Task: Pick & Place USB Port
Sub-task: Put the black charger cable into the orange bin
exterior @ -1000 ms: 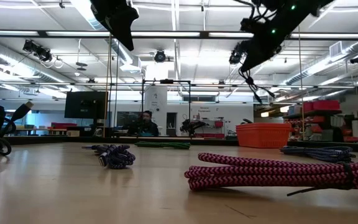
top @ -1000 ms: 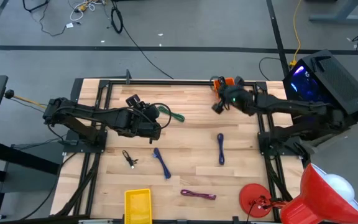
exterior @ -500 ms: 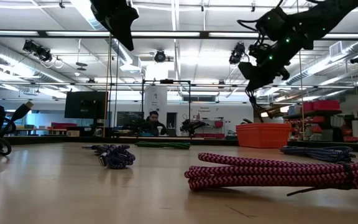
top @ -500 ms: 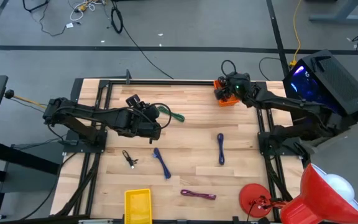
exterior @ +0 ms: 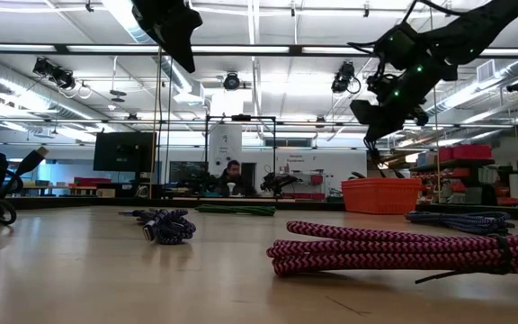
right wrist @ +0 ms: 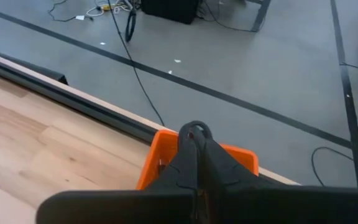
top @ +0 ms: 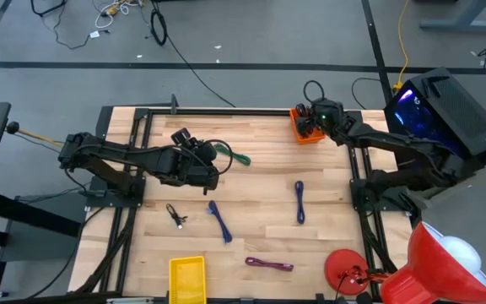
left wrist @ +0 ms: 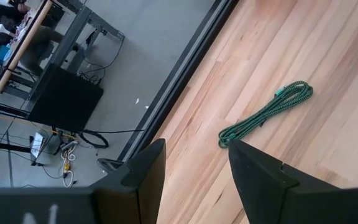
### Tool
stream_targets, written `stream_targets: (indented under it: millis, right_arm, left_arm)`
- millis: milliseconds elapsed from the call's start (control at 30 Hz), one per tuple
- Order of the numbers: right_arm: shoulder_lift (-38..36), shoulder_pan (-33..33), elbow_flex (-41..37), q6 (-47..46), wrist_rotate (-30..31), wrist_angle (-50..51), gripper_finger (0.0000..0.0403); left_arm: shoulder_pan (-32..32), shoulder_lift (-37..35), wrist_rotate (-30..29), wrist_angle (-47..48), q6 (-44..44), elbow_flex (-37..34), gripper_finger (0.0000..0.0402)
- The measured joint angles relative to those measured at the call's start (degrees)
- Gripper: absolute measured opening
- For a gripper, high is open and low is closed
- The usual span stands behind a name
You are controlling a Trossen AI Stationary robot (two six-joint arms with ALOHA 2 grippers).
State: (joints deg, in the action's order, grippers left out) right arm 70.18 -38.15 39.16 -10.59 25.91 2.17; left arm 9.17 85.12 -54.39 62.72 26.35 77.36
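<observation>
yellow bin (top: 186, 278), red lamp (top: 433, 262), person seated beyond table (exterior: 233, 176)

Left hand (left wrist: 194, 171) — its two dark fingers (left wrist: 143, 174) stand apart with nothing between them, only bare wood showing in the gap. Green braided cable (left wrist: 263, 115) lies folded on the wooden counter (left wrist: 328, 56), just past the fingertips and clear of them. Beyond the counter's dark edge rail — grey floor (left wrist: 148, 43), a black box (left wrist: 64, 102), and loose cords (left wrist: 67, 149) near it.
</observation>
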Motion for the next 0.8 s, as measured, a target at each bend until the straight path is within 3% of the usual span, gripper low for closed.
stream_targets:
  millis: [367, 800]
  right_arm:
    - [6.6, -1.6, 0.0, -0.7, 0.1, -3.5, 0.0002]
    - [7.9, -3.2, 0.0, 1.2, 0.0, -9.1, 0.0076]
  left_arm:
    - [0.0, 0.0, 0.0, -0.1, 0.0, 0.0, 0.0181]
    - [0.0, 0.0, 0.0, 0.0, 0.0, 0.0, 0.0181]
